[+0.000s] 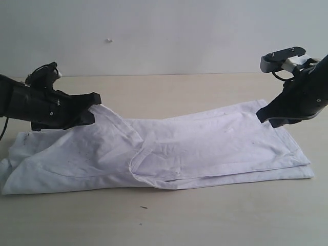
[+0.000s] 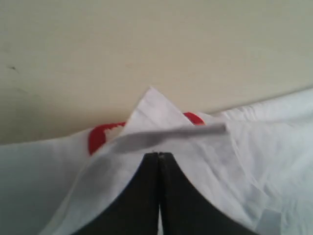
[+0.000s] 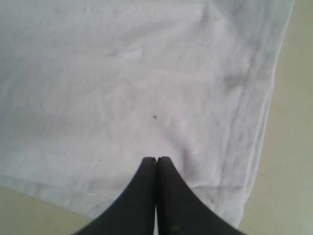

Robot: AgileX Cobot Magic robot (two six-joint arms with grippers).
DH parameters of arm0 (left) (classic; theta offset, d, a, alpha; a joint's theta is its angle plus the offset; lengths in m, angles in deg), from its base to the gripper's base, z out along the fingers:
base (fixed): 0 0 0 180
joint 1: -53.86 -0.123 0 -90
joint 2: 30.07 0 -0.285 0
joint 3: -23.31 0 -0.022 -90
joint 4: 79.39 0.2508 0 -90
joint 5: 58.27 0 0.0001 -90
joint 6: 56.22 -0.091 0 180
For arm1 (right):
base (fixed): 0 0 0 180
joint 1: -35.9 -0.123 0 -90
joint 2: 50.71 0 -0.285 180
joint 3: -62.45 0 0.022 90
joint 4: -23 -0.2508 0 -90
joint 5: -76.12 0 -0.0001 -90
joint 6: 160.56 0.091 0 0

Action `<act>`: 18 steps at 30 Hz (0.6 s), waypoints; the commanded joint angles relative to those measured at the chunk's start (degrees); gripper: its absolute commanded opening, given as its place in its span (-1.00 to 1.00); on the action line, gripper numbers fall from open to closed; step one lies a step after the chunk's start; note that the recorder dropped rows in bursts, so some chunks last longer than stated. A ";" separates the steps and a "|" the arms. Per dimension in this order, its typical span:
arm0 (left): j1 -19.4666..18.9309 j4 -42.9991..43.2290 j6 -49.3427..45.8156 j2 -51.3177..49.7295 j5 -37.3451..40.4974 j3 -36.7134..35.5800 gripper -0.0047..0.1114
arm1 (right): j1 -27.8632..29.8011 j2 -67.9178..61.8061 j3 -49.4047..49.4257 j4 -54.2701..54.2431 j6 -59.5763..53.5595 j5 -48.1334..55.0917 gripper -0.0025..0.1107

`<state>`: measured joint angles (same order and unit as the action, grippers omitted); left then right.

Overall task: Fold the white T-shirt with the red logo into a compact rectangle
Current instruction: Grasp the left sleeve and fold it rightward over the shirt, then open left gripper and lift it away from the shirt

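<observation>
The white T-shirt [image 1: 205, 148] lies across the table [image 1: 215, 220] from 9 to 3 o'clock, apparently already doubled into a long band; the red logo [image 2: 100, 137] peeks from beneath. At 9 o'clock the left gripper [image 1: 95, 106] clamps a raised fold; at 3 o'clock the right gripper [image 1: 264, 117] is closed at the hem end, its hold unclear; the crosswise folds seem left to do.
</observation>
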<state>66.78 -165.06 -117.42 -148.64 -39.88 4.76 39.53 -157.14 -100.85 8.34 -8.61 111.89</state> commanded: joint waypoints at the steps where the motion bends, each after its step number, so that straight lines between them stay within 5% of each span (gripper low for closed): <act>1: 0.29 -0.32 -1.73 -2.96 0.45 2.10 -0.92 | 0.33 0.60 0.16 -0.34 -0.38 -0.74 -0.96; 13: -0.09 -0.07 -1.73 -7.18 4.64 3.96 -0.92 | 0.33 0.60 0.16 -0.34 -0.38 -0.74 -0.96; 18: -2.68 1.36 -3.21 -1.59 6.23 5.06 -0.58 | 0.33 0.60 0.16 -0.34 -0.38 -0.51 -0.96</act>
<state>65.75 -164.77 -119.27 -154.02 -35.03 8.59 39.53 -157.14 -100.85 8.24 -8.61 111.70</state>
